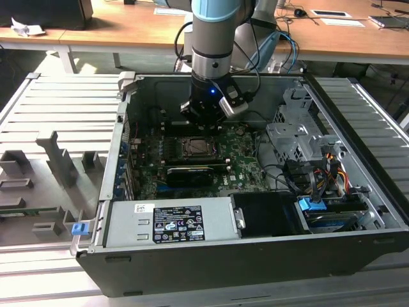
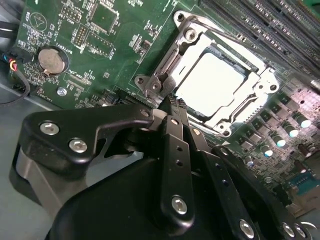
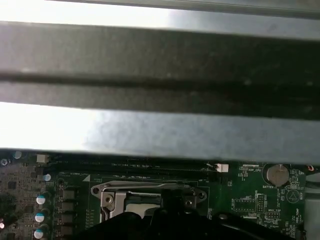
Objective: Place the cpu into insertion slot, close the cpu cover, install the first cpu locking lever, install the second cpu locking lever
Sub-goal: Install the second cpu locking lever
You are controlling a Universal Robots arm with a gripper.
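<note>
In the exterior view the arm reaches down into an open computer case [image 1: 358, 192], with the gripper [image 1: 203, 118] low over the green motherboard [image 1: 243, 160], just behind the insertion slot [image 1: 199, 148] near the board's middle. A long black card [image 1: 190, 174] lies just in front of the socket, a grey power supply [image 1: 169, 224] fills the case's front edge, and a metal drive cage [image 1: 297, 137] with bundled cables [image 1: 319, 173] stands at the exterior view's right side.

The second wrist view gives the close detail: the cpu [image 2: 212, 84] sits in the socket, its silvery top glaring bright, and the cpu cover [image 2: 197, 37] lies flat around it as a metal frame with a cut-out middle. The gripper's [image 2: 170, 102] black fingers [image 2: 176, 145] are drawn together, their tips at the corner of the frame beside a small metal latch tab [image 2: 156, 84]; they hold nothing there. A coin cell battery [image 2: 53, 60] sits well apart from the socket on the board, and a row of capacitors [image 2: 287, 127] runs along the socket's far side.

The first wrist view shows the frame [image 3: 150, 192] from above, partly hidden by the gripper, beneath a broad grey case wall [image 3: 160, 85], with the battery [image 3: 276, 174] and capacitors [image 3: 40, 210] on opposite sides.
</note>
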